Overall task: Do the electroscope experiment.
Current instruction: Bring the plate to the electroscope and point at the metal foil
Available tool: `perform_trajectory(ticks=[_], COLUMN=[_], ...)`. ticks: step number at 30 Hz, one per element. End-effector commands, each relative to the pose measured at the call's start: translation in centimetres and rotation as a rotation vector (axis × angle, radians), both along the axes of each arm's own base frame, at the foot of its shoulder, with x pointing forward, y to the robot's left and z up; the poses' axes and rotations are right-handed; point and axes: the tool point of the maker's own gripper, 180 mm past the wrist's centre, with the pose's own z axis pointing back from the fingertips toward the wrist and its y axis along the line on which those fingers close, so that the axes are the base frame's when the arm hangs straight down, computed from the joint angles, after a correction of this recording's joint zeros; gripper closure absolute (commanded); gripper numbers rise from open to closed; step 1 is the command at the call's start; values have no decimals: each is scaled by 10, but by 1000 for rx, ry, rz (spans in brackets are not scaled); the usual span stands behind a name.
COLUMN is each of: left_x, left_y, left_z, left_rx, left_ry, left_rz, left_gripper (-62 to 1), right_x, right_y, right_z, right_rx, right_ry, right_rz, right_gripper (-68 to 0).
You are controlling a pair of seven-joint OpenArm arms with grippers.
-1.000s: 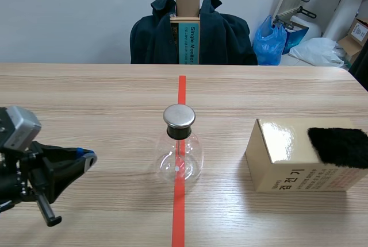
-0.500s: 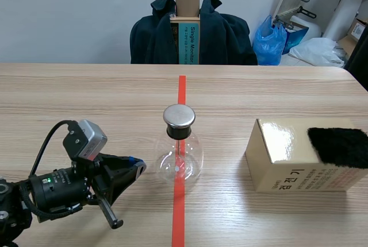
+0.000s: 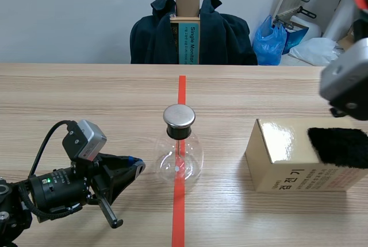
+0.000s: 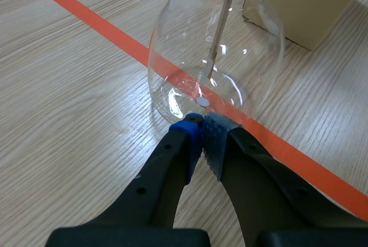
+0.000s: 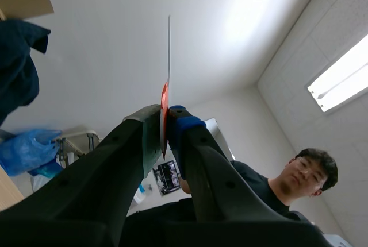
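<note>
View from between my arms, with both wrist views. The electroscope (image 3: 179, 154), a clear glass flask with a black neck and a flat metal cap (image 3: 179, 116), stands upright at mid-counter on the orange-red tape line. A thin rod (image 4: 221, 23) hangs inside it. My left fingers (image 4: 187, 138) are clenched on nothing, pads pressed together, low over the counter (image 3: 86, 97) at the foot of the flask. They do not touch the glass. My right arm (image 3: 345, 80) is raised at the counter's right edge, above a tan box (image 3: 287, 161) that carries a black fur patch (image 3: 339, 146) on its top. My right fingers (image 5: 184, 129) point nearly level, tipped a little upward, and grasp a thin sheet (image 5: 168, 57), seen edge-on, red where it is clamped. A person (image 5: 287, 184) shows beyond them.
</note>
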Motion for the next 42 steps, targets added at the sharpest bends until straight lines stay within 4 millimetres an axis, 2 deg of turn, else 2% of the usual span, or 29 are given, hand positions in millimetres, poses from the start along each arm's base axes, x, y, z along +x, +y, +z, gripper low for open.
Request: perform_trajectory(ticks=[1, 6, 12, 19, 22, 26, 29, 42], left_x=[5, 5, 4, 4, 4, 4, 4, 4], left_y=[-1, -1, -1, -1, -1, -1, -1, -1], left_z=[11, 11, 11, 11, 11, 11, 11, 11], left_rx=[-25, -25, -24, -25, -25, -24, -25, -25], left_ry=[-30, -30, -29, -29, -29, -29, -29, -29], left_rz=[1, 1, 1, 1, 1, 1, 2, 2], left_gripper=[-29, -29, -29, -29, -29, -29, -29, -29], right_x=[2, 1, 0, -2, 0, 4, 5, -15], right_y=[7, 41, 66, 73, 70, 66, 68, 101], right_z=[10, 1, -48, -113, -129, -140, -140, -140], right_rx=[23, 110, 0, -147, -176, -198, -211, -274], right_ry=[-41, -8, 100, 232, 265, 283, 279, 236], right_rz=[8, 59, 72, 87, 83, 65, 77, 279], right_gripper=[-8, -8, -8, -8, -8, -8, -8, -8])
